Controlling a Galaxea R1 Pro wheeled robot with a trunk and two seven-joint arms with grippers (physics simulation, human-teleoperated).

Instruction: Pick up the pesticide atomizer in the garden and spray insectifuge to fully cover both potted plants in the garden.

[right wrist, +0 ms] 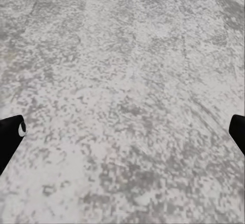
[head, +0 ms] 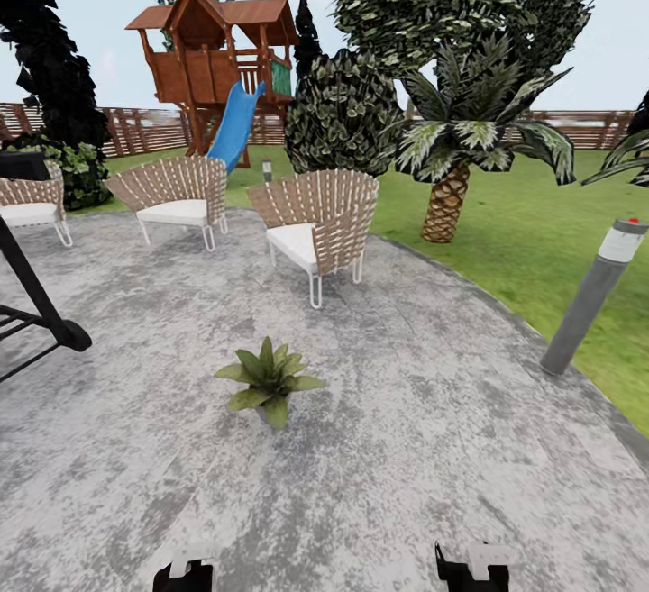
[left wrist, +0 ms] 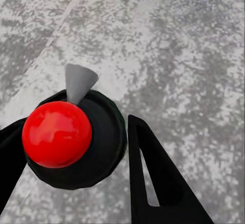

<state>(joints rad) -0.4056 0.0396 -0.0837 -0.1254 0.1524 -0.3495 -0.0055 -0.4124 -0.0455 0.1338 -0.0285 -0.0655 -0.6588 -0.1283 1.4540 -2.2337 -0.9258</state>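
The pesticide atomizer (left wrist: 69, 137) appears end-on in the left wrist view as a red ball on a black round collar with a grey cone nozzle. My left gripper (left wrist: 71, 134) is shut on it, one black finger (left wrist: 153, 183) on each side, above speckled paving. One potted plant (head: 268, 380), a low green rosette in a small grey pot, stands mid-patio ahead of me. My right gripper (right wrist: 122, 137) is open over bare paving, with only its fingertips (right wrist: 10, 137) visible at the frame's sides.
Wicker chairs (head: 315, 227) (head: 176, 195) stand at the patio's (head: 433, 448) far side. A black frame (head: 41, 304) is at the left. A grey lamp post (head: 590, 295) leans at the right edge by the lawn. Beyond are a palm (head: 448, 200), dark bushes and a wooden playhouse (head: 216, 60).
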